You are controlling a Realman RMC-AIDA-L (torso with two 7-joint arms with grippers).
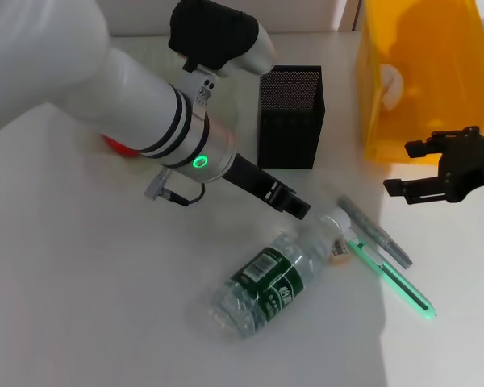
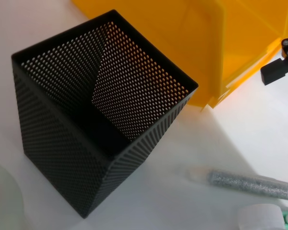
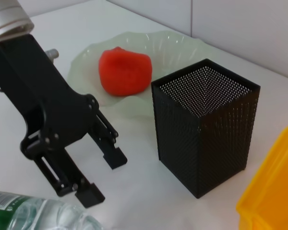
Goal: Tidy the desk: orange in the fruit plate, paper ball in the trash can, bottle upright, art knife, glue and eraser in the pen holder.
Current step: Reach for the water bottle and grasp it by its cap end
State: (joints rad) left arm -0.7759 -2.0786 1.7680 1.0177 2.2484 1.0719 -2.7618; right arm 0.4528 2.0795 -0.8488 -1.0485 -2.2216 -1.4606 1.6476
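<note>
The bottle [image 1: 266, 278] lies on its side, its cap [image 1: 335, 219] just below my open left gripper [image 1: 300, 206], which also shows empty as left gripper [image 3: 103, 177]. The eraser [image 1: 339, 252] sits by the cap. The glue [image 1: 375, 230] and the green art knife [image 1: 391, 278] lie to the right. The orange [image 3: 125, 71] rests in the fruit plate [image 3: 177, 43]. The pen holder [image 1: 290, 117] stands upright and looks empty. A pale wad, seemingly the paper ball [image 1: 391, 82], shows through the trash can [image 1: 423, 72]. My right gripper [image 1: 403, 168] hovers open before the bin.
The left forearm [image 1: 145, 105] crosses the desk and hides most of the plate in the head view. The bin stands close beside the pen holder [image 2: 101, 129], with the glue [image 2: 252, 184] lying in front of them. Bare tabletop spreads at the near left.
</note>
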